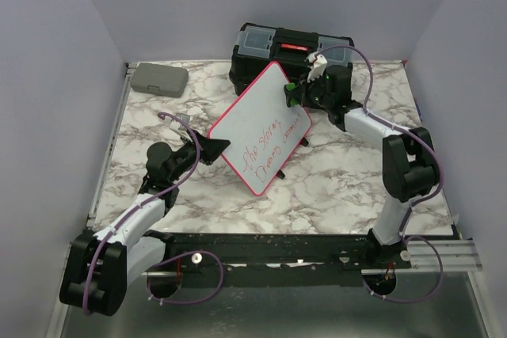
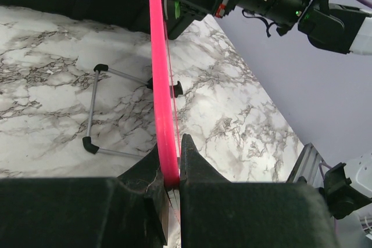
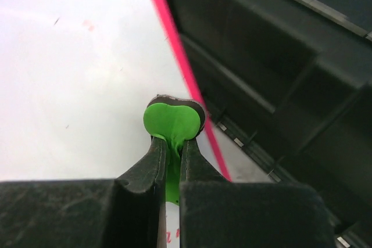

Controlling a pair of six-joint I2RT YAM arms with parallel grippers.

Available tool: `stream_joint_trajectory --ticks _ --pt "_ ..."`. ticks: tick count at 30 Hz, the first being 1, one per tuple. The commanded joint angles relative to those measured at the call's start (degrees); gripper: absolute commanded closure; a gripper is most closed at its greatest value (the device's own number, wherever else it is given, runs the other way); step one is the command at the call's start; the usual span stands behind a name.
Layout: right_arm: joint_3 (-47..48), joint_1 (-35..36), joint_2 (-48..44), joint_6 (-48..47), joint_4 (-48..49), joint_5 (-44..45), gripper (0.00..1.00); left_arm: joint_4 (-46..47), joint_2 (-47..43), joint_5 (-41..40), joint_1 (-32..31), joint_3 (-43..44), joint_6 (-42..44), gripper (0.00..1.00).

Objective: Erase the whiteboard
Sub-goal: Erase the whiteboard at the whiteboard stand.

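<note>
- gripping the board [image 1: 257,116] by its pink frame with the left tool [image 2: 170,164], shut tight on the near-left edge.
- propped tilted on the bench [image 1: 341,180], backed by a wire stand [image 2: 93,108], just in front of the toolbox [image 1: 265,45].
- pinching a green eraser [image 3: 173,121] in the right tool [image 3: 171,149], shut on its tab, with the grey pad turned to the white face, just beside the far-right stretch of frame.
- cannot tell whether touching the face or just off it.
- step in hand, by judgement: bringing the eraser to the red writing [image 1: 273,152] and wiping it off.
- to do it well:
  - hold the frame firm on the left, to stop any swing or slide under the push.
  - lay the pad flat, not on its rim.
  - press lightly and square to the tilted face.
  - sweep along the lines in overlapping passes.
  - stop short of the frame and of the left tool.
- relative to the right tool: faint red specks on the white around the eraser, with the writing lower down the slope, its end reaching up the right side to just below the pad.
- worth minding: likely to tip the board back toward the toolbox if pushed too hard.
</note>
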Motion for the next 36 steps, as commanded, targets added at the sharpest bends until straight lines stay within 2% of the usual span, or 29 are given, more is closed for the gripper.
stream_joint_trajectory --ticks 1,4,8,17,27,30,36 --pt "-5.6 5.1 -2.5 -2.1 -2.5 -5.9 0.99 -1.4 0.4 12.3 -2.3 -0.1 6.9 1.00" --pt "-4.8 8.3 -4.4 -2.1 -1.8 -5.7 0.99 -1.6 0.4 12.3 -2.3 0.0 7.0 1.00" --pt "0.6 8.9 -3.5 0.3 -1.6 -2.8 0.99 -1.9 -0.1 12.1 -2.3 -0.1 6.8 1.00" --pt "10.0 5.2 2.5 -0.2 -4.6 6.6 0.99 -3.2 -1.6 11.8 -2.3 -0.6 7.2 1.00" --pt "4.3 2.5 2.4 -2.1 -4.4 8.6 0.99 -2.3 -1.1 12.1 -2.3 -0.6 7.0 1.00" --pt "3.7 2.5 2.8 -2.1 -4.7 7.1 0.99 -2.2 -1.3 12.0 -2.3 -0.6 6.9 1.00" --pt "-1.9 4.0 -1.1 -0.1 -1.1 -4.7 0.99 -2.7 -1.4 11.9 -2.3 -0.3 7.1 1.00"
